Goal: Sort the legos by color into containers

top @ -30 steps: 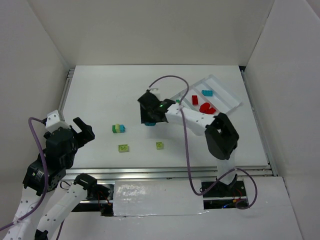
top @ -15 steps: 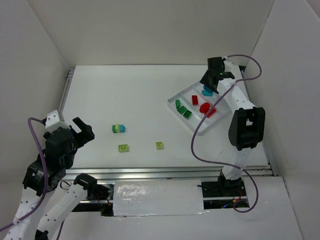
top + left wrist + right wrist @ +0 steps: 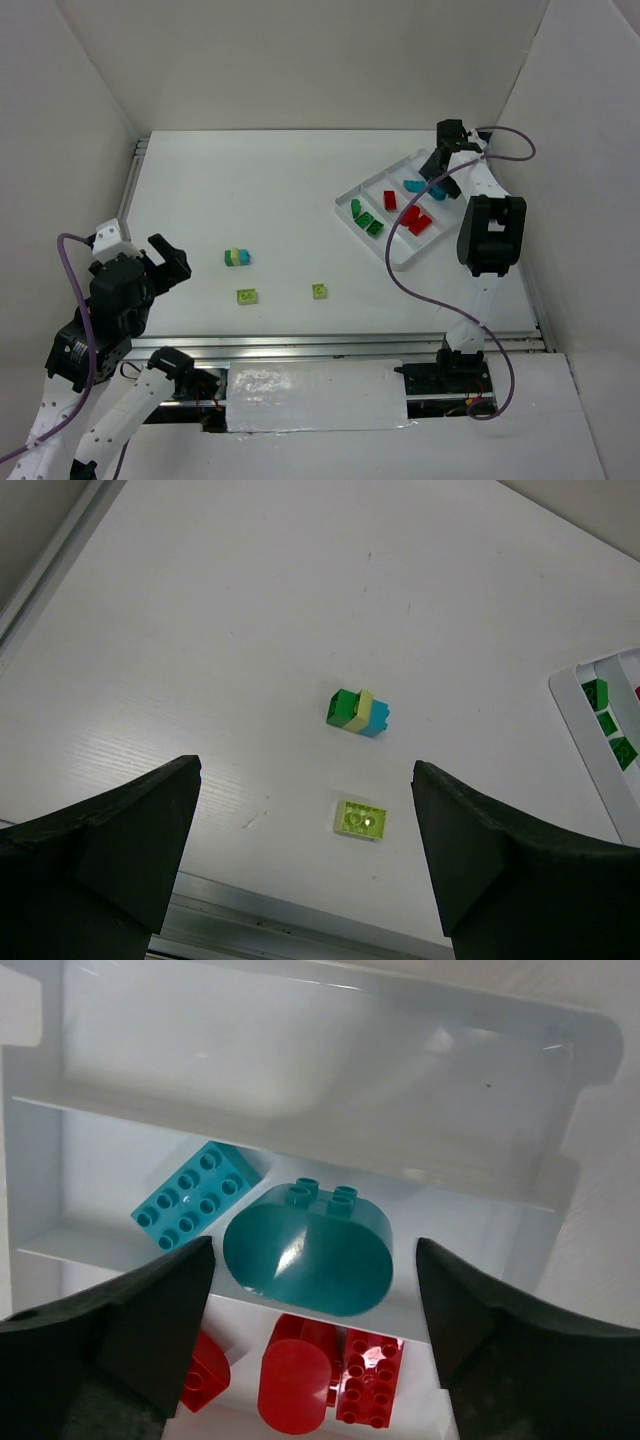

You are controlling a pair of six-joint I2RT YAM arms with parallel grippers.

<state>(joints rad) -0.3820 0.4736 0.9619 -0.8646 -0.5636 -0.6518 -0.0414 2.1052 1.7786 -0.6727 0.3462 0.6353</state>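
The rounded teal brick [image 3: 306, 1252] lies in the tray [image 3: 346, 204], in one compartment with a flat cyan brick [image 3: 190, 1196]; it sits between the right gripper's [image 3: 312, 1260] parted fingers with a gap on each side, released; the right wrist view shows red bricks [image 3: 300, 1385] in the next compartment; the top view shows green bricks [image 3: 366, 219] and the tray angled near the table's [image 3: 250, 190] right edge; the left gripper [image 3: 305, 770] hangs wide open, holding nothing, above a three-colour stack [image 3: 358, 711] and a lime brick [image 3: 361, 819]; bare table lies between these and the tray.
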